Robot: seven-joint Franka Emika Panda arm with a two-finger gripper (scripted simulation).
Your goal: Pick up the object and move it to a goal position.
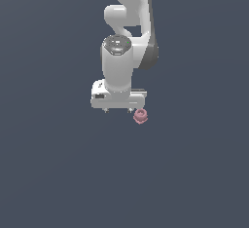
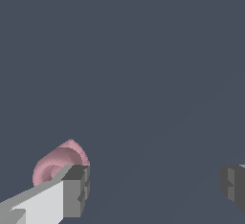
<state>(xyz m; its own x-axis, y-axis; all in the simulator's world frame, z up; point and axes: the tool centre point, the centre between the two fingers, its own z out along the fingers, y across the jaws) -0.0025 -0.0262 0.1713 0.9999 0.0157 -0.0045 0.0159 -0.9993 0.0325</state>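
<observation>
The object [image 1: 141, 116] is a tiny pink, lumpy, rounded thing with a ring-like top. In the exterior view it lies just to the right of my white gripper [image 1: 118, 110] and slightly lower. The two short fingertips [image 1: 105, 110] stand well apart, so the gripper is open and empty. In the wrist view the object [image 2: 57, 163] shows partly behind one grey fingertip [image 2: 76, 189], outside the gap between the fingers. The gripper's midpoint [image 2: 155, 189] is over bare surface.
The white arm [image 1: 129, 22] rises above the gripper in the exterior view. A plain dark blue-grey surface [image 1: 58, 173] fills the rest of both views.
</observation>
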